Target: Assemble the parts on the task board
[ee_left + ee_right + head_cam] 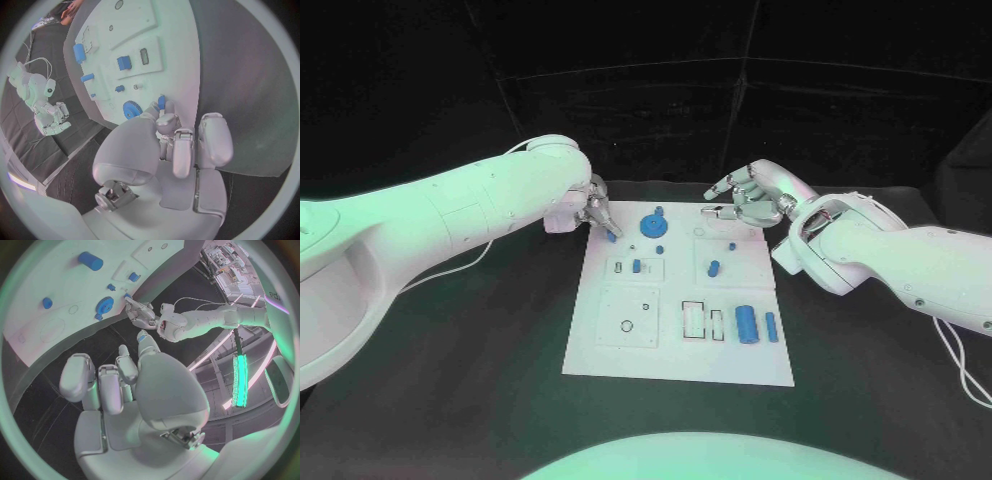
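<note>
The white task board point(678, 345) lies in the middle of the table. My left hand point(594, 214) hovers over its far left corner and pinches a small blue part point(610, 237) at its fingertips; the left wrist view shows that small blue part point(161, 102) just beside the blue gear point(131, 108). The gear point(655, 228) stands at the board's far edge. My right hand point(747, 198) hangs above the far right corner, fingers curled in with nothing in them. Two blue cylinders point(747, 323) lie at the near right.
Other small blue parts sit mid-board: a blue block point(636, 266) and a blue peg point(714, 268). Black outlined slots point(692, 320) mark the near half. Black table point(473, 340) surrounds the board. A white cable point(459, 262) runs at the left.
</note>
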You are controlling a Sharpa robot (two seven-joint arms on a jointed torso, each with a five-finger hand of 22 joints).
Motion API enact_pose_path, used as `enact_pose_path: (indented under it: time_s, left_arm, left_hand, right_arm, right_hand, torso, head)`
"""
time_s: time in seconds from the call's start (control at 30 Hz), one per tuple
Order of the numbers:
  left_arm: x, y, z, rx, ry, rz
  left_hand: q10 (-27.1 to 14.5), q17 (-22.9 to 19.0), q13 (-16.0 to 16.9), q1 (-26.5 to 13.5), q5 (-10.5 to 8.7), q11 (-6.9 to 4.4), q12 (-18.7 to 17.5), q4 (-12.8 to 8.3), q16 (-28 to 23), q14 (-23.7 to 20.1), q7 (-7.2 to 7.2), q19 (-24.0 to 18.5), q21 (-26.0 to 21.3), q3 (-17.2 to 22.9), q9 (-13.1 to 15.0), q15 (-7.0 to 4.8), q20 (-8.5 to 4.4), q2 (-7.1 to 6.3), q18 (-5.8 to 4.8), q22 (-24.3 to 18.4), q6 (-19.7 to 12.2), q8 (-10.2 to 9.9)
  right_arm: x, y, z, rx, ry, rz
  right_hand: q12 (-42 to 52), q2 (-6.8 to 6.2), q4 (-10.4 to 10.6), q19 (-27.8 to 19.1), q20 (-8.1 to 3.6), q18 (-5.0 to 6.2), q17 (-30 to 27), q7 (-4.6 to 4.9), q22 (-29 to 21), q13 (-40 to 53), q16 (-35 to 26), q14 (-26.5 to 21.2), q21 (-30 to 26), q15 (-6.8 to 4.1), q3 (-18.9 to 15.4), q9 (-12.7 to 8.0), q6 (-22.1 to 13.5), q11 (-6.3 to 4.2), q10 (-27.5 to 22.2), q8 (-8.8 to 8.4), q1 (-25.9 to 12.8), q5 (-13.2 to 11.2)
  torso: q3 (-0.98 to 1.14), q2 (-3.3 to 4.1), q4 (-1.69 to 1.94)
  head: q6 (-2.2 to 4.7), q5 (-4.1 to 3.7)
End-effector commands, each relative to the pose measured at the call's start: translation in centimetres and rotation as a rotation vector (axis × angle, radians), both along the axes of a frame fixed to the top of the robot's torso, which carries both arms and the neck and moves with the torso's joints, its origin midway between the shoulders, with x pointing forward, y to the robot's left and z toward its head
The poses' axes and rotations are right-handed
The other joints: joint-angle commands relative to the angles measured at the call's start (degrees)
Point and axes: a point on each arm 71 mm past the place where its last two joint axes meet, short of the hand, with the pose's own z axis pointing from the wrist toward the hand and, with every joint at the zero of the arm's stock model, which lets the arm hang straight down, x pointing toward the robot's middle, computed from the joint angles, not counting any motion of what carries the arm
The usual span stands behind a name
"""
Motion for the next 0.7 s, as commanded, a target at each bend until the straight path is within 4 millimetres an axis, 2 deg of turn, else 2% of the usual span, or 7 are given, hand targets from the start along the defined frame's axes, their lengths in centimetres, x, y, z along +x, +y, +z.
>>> enact_pose_path:
  time_s: [0.03, 0.07, 0.23, 0.27, 0.33, 0.63, 0.7]
  left_arm:
    - [0.0, 0.3, 0.4, -0.035, -0.027, 0.016]
    - [0.0, 0.4, 0.5, -0.041, -0.03, 0.021]
    - [-0.6, 0.9, 1.1, -0.082, -0.04, 0.044]
    - [-0.8, 1.0, 1.2, -0.088, -0.042, 0.044]
    - [-1.4, 1.1, 1.5, -0.103, -0.047, 0.043]
    - [-3.6, 1.2, 1.8, -0.152, -0.084, 0.038]
    - [-4.1, 1.1, 1.6, -0.157, -0.09, 0.033]
  left_hand:
    - [0.5, 15.1, 0.1, -1.3, 0.34, -0.1, -0.2, -6.8, 0.2, 6.0, -0.19, 0.1, -0.1, 7.6, 1.2, -0.01, -0.07, -0.6, 0.11, 0.0, -0.2, 0.4]
    - [0.6, 15.1, 0.0, -3.1, 0.33, -0.15, -0.2, -7.2, 0.2, 6.0, -0.19, 0.1, -0.2, 10.7, 1.7, 0.0, -0.07, -1.56, 0.12, 0.1, -0.3, 0.8]
    - [0.7, 15.1, 0.0, -4.7, 0.35, -0.16, -0.1, -7.5, 0.2, 6.0, -0.25, 0.1, -0.2, 13.2, 2.2, -0.02, -0.08, -2.4, 0.12, 0.1, -0.4, 1.3]
    - [0.8, 15.1, 0.1, -5.7, 0.41, -0.21, 0.0, -7.8, 0.2, 6.0, -0.25, 0.1, -0.2, 14.9, 2.5, -0.02, -0.1, -2.99, 0.12, 0.2, -0.5, 1.7]
    - [0.8, 15.1, 0.0, -6.2, 0.39, -0.15, -0.1, -7.8, 0.2, 6.0, -0.3, 0.1, -0.3, 15.7, 2.7, -0.06, -0.1, -3.18, 0.12, 0.1, -0.6, 1.8]
    - [1.1, 15.1, 0.3, -8.4, 0.34, -0.3, 0.2, -8.5, 0.2, 6.0, -0.4, 0.2, -0.2, 20.0, 3.7, -0.15, -0.19, -4.7, 0.1, 0.4, -0.8, 3.0]
    - [1.2, 15.1, 0.3, -8.7, 0.33, -0.32, 0.3, -8.7, 0.2, 6.0, -0.42, 0.3, -0.2, 20.7, 3.8, -0.17, -0.21, -4.94, 0.09, 0.4, -0.9, 3.1]
  right_arm:
    - [0.0, 0.0, 0.1, 0.002, -0.003, 0.006]
    - [0.0, 0.0, 0.1, 0.002, -0.003, 0.005]
    - [0.0, -0.1, 0.1, 0.002, -0.001, 0.003]
    - [0.0, -0.1, 0.1, 0.002, 0.0, 0.002]
    - [0.0, -0.2, 0.1, 0.002, 0.001, 0.0]
    - [0.2, -0.6, 0.0, 0.002, 0.004, -0.01]
    - [0.2, -0.6, 0.0, 0.002, 0.005, -0.011]
  right_hand:
    - [-0.2, 0.67, -0.2, -0.4, 0.0, 0.71, 2.9, 0.02, 0.0, 0.0, -0.3, 3.2, -0.2, -0.34, -0.2, -0.1, -0.4, 0.07, -0.3, 0.4, 0.0, 0.3]
    - [-0.2, 0.69, -0.2, -0.4, 0.0, 0.7, 2.9, 0.02, 0.0, 0.0, -0.3, 3.2, -0.2, -0.34, -0.2, -0.1, -0.4, 0.08, -0.3, 0.41, 0.1, 0.3]
    - [-0.2, 0.67, -0.2, -0.4, 0.0, 0.71, 2.9, 0.03, -0.1, -0.1, -0.3, 3.2, -0.2, -0.33, -0.3, -0.1, -0.4, 0.09, -0.3, 0.43, 0.0, 0.2]
    - [-0.2, 0.66, -0.1, -0.4, 0.0, 0.72, 2.9, 0.03, -0.1, -0.1, -0.3, 3.2, -0.2, -0.33, -0.3, -0.1, -0.4, 0.09, -0.3, 0.45, -0.1, 0.2]
    - [-0.2, 0.66, -0.1, -0.4, 0.0, 0.72, 2.9, 0.03, -0.1, -0.1, -0.3, 3.2, -0.2, -0.33, -0.3, -0.1, -0.4, 0.09, -0.3, 0.45, -0.1, 0.2]
    - [-0.2, 0.65, -0.1, -0.5, 0.0, 0.72, 2.9, 0.04, -0.1, -0.1, -0.3, 3.2, -0.2, -0.32, -0.4, -0.1, -0.4, 0.1, -0.3, 0.47, -0.1, 0.1]
    - [-0.2, 0.65, -0.1, -0.5, 0.0, 0.72, 2.9, 0.04, -0.1, -0.1, -0.3, 3.2, -0.2, -0.32, -0.4, -0.1, -0.4, 0.1, -0.3, 0.47, -0.1, 0.1]
  torso:
    - [0.07, -0.04, 0.08]
    - [0.09, -0.06, 0.08]
    - [0.07, -0.14, 0.23]
    - [0.06, -0.12, 0.21]
    - [0.02, -0.06, 0.12]
    - [-0.06, -0.11, 0.27]
    - [-0.07, -0.13, 0.41]
  head:
    - [0.02, -0.21]
    - [0.01, -0.24]
    - [-0.06, -0.27]
    - [-0.06, -0.23]
    - [-0.01, -0.19]
    - [-0.18, 0.19]
    - [-0.21, 0.1]
